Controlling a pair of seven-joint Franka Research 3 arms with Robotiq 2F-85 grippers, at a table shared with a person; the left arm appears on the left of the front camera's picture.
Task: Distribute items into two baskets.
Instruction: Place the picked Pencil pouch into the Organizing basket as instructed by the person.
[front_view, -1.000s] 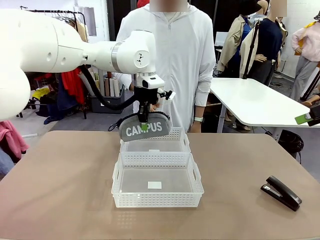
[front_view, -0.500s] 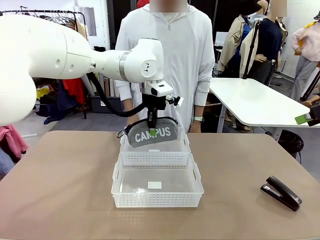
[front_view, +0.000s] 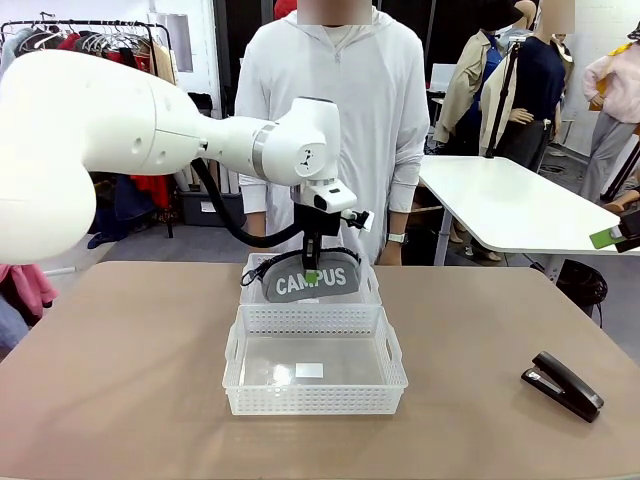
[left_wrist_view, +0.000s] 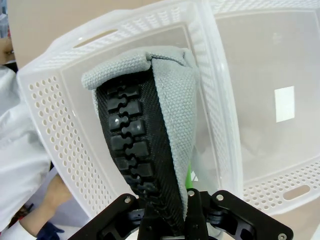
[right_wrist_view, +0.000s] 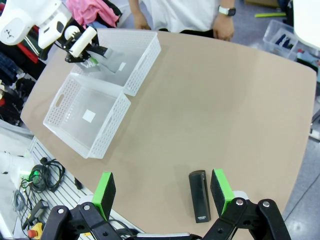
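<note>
The grey "CAMPUS" pouch (front_view: 310, 281) hangs from my left gripper (front_view: 313, 270), which is shut on its top edge. It dangles just above the far white basket (front_view: 372, 291), behind the near white basket (front_view: 315, 398). In the left wrist view the pouch (left_wrist_view: 170, 115) hangs over the far basket (left_wrist_view: 50, 120), with the near basket (left_wrist_view: 280, 185) beside it. The black stapler (front_view: 562, 385) lies on the table at the right. My right gripper (right_wrist_view: 162, 192) is open high above the stapler (right_wrist_view: 199, 196), with nothing between its fingers.
A person in a white jacket (front_view: 340, 110) stands at the far edge, right behind the baskets. In the right wrist view the two baskets (right_wrist_view: 107, 132) sit side by side at the far left. Bare tabletop (front_view: 120, 350) lies on both sides of them.
My left gripper has carried the pouch to the right and lower, down over the far basket. The stapler and both baskets have not moved.
</note>
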